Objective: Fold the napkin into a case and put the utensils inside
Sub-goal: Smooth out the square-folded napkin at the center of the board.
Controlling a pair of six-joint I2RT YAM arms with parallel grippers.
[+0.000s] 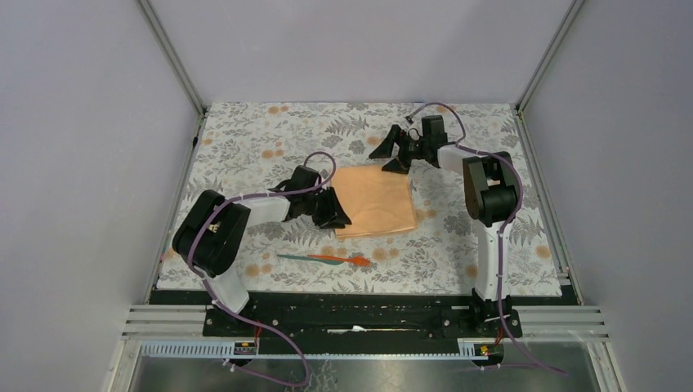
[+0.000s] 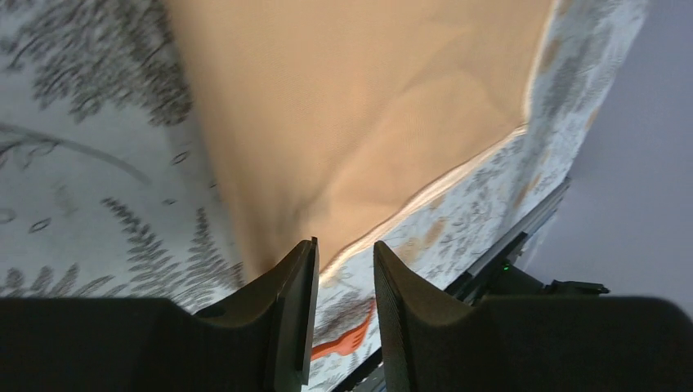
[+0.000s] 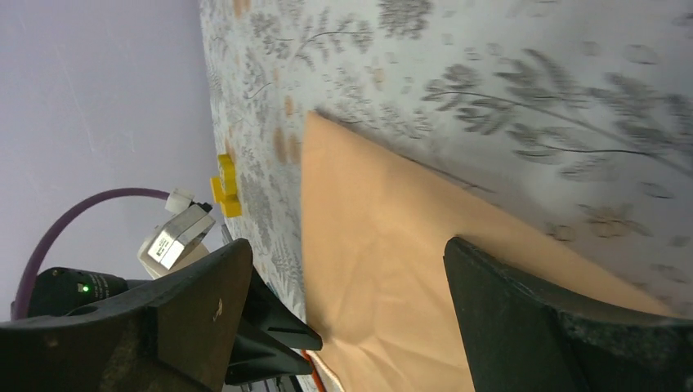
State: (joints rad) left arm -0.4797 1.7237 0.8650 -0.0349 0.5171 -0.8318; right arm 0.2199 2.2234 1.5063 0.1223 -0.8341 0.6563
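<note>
The peach-orange napkin (image 1: 376, 200) lies flat and folded on the grey floral tablecloth. It also shows in the left wrist view (image 2: 351, 106) and in the right wrist view (image 3: 384, 269). My left gripper (image 1: 335, 216) is at its near left corner, jaws a little apart with only tablecloth between them (image 2: 345, 245). My right gripper (image 1: 386, 159) is wide open and empty over the middle of the napkin's far edge. The teal-green utensil (image 1: 296, 257) and the orange-red utensil (image 1: 347, 260) lie side by side, overlapping, near the front edge. The orange-red one also shows past my left fingers (image 2: 347, 341).
A small yellow block (image 3: 226, 186) sits on the tablecloth (image 1: 270, 139) at the table's left side. Metal frame posts and grey walls enclose the table. The arm bases and a black rail (image 1: 351, 314) run along the near edge.
</note>
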